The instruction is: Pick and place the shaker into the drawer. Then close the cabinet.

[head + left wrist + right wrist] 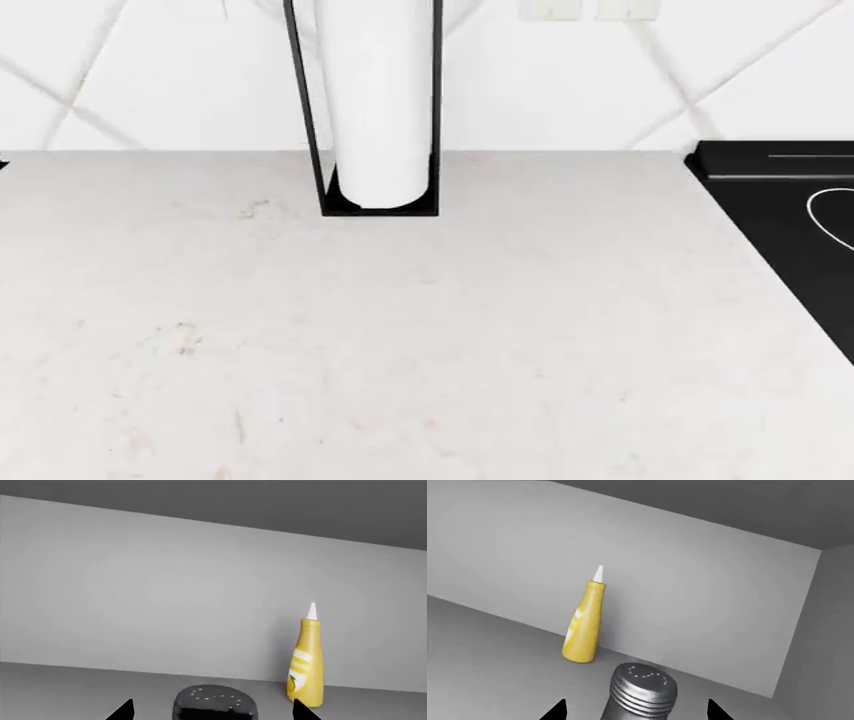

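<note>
Grey cabinet walls back a yellow squeeze bottle and the shaker, which sits between both grippers' spread fingertips, left and right

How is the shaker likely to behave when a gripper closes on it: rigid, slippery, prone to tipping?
The shaker looks rigid, with a ribbed metallic top that should give the right gripper some bite. Its dark body looks smooth, so it may be slippery. Standing upright and narrow, it could tip if nudged off-centre, and it would probably roll once on its side.
</note>
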Tool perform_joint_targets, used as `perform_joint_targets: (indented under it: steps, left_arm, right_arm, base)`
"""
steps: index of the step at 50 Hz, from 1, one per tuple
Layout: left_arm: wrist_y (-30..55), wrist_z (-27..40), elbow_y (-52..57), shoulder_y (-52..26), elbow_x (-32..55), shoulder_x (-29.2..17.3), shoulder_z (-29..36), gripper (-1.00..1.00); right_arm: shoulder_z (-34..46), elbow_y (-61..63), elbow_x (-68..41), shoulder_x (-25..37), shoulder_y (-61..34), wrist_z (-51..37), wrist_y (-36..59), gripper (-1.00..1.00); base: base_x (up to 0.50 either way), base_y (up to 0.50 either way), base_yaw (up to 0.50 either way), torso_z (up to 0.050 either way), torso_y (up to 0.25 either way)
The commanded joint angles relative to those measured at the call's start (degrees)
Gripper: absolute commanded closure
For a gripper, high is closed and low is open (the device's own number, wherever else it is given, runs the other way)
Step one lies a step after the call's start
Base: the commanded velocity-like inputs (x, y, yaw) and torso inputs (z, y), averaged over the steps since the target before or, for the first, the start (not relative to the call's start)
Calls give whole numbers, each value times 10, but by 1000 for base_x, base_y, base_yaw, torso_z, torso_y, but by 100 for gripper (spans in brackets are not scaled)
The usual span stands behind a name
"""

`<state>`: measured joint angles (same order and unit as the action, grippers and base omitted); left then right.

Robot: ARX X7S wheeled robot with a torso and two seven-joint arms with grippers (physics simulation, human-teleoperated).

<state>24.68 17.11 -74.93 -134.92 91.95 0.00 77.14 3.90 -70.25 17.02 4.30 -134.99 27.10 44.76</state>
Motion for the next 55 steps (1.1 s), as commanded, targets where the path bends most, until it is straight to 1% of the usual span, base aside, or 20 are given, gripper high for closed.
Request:
perform_joint_targets:
  steps: [1,7,12,13,20,21,23,25,27,30,31,32,33,35,38,41,47,55]
  left_arm:
    - [-28,-3,0,0,114,0,127,-100]
    - [-35,-9,0,0,145,0,164,-100]
    - [-33,-9,0,0,160,0,167,-100]
    - [-35,-7,0,0,166,0,172,100]
    - [-55,-1,0,0,199,0,207,100]
    - [-57,2,-1,-1,193,0,198,100]
    - [-54,9,-1,-1,138,0,135,100]
    - [-37,18,-1,-1,14,0,-2,100]
    - [-8,12,3,-1,-158,0,-174,100]
    - [48,9,56,-1,-416,0,-432,100]
    - [58,9,74,-1,-477,0,-518,100]
    - [67,11,95,-1,-506,0,-604,100]
    - [75,15,116,-1,-528,0,-642,100]
    - [85,20,153,-1,-554,0,-695,100]
    - [91,31,201,-1,-574,0,-754,100]
    - [95,33,246,-1,-573,-3,-791,100]
    - [94,49,321,-1,-497,-23,-791,100]
    - [101,67,371,-1,-434,-33,-788,100]
  right_arm:
    - [2,-15,-12,5,0,-2,-10,-100]
    - [3,-20,-18,8,0,-5,-12,-100]
    - [2,-21,-26,10,0,-3,-2,-100]
    - [2,-22,-27,10,0,-2,0,100]
    - [5,-15,-19,11,0,4,-6,100]
    - [4,-10,-16,10,0,6,-8,100]
    - [0,3,-12,8,0,12,-13,100]
    - [-4,18,-6,5,0,14,-21,100]
    - [-8,40,-1,-1,0,22,-27,100]
    - [-14,76,9,-13,0,42,-35,100]
    - [-15,87,10,-17,0,47,-38,100]
    - [-16,100,14,-22,0,57,-43,100]
    - [-15,112,24,-27,0,70,-50,100]
    - [-18,136,30,-37,0,84,-63,100]
    - [-1,173,17,-43,0,93,-79,100]
    - [20,210,-14,-43,0,97,-87,100]
    - [48,257,-45,-43,0,105,-110,100]
    - [56,263,-55,-43,0,103,-129,100]
  base:
    - [500,-55,0,0,10]
    - [500,-53,0,0,0]
    - [61,0,0,0,0]
    - [0,0,0,0,0]
    - [19,0,-1,0,0]
    - [28,0,-6,0,0]
    - [26,0,-7,0,0]
    - [10,3,-4,0,0]
    - [0,1,0,0,0]
    - [0,0,0,0,0]
    - [0,0,0,0,0]
    - [0,0,0,0,0]
    - [0,0,0,0,0]
    - [0,0,0,0,0]
    - [0,0,0,0,0]
    - [0,0,0,0,0]
    - [0,0,0,0,0]
    - [0,0,0,0,0]
